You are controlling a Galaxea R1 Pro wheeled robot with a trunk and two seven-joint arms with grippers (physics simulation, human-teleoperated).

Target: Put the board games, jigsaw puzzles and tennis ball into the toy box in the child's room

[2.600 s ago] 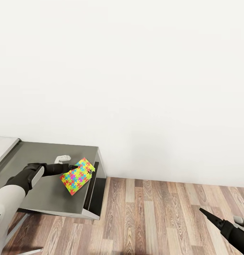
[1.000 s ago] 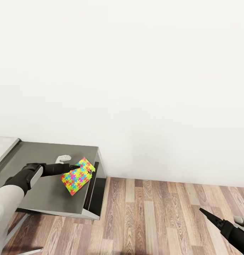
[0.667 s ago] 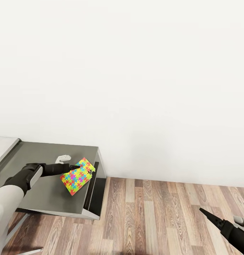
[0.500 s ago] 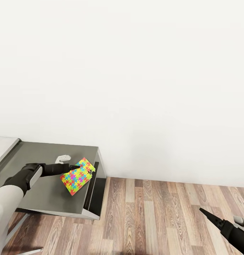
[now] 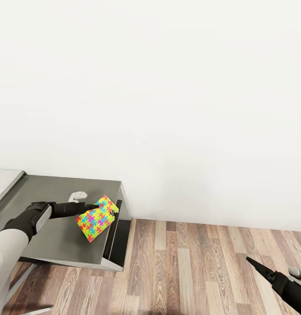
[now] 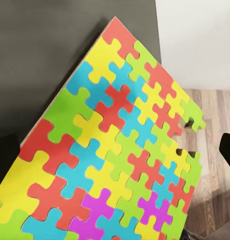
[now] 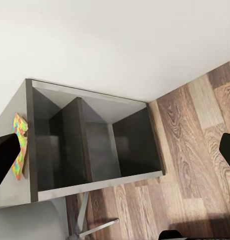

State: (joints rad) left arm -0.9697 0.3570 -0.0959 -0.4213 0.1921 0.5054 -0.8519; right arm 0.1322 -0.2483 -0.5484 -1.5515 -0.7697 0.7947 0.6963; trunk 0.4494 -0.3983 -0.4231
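White wall fills most of what we see from the head, with wood-plank floor (image 5: 203, 262) below it and the dark grey short part of the desk (image 5: 50, 245) at the lower left. One jigsaw puzzle (image 5: 97, 217) sits at the desk's right edge, near the far right corner, one corner just over the edge above the open shelves. Our left gripper (image 5: 92, 206) is at the puzzle's near-wall side; the left wrist view has the slab (image 6: 115, 150) running between the two dark fingers, but the jaws are wide open, not pinching it. The slab looks slightly tilted rather than flat. Our right gripper (image 5: 260, 270) hangs over the floor, well apart from the desk; its wrist view shows fingers at both sides with a gap, so the jaws are spread. The toy box is not where we are looking.

To do this well, we should confirm a firm pinch on the thin edge, lift straight up before swinging, and keep the slab level so it does not slip or catch the desk edge.
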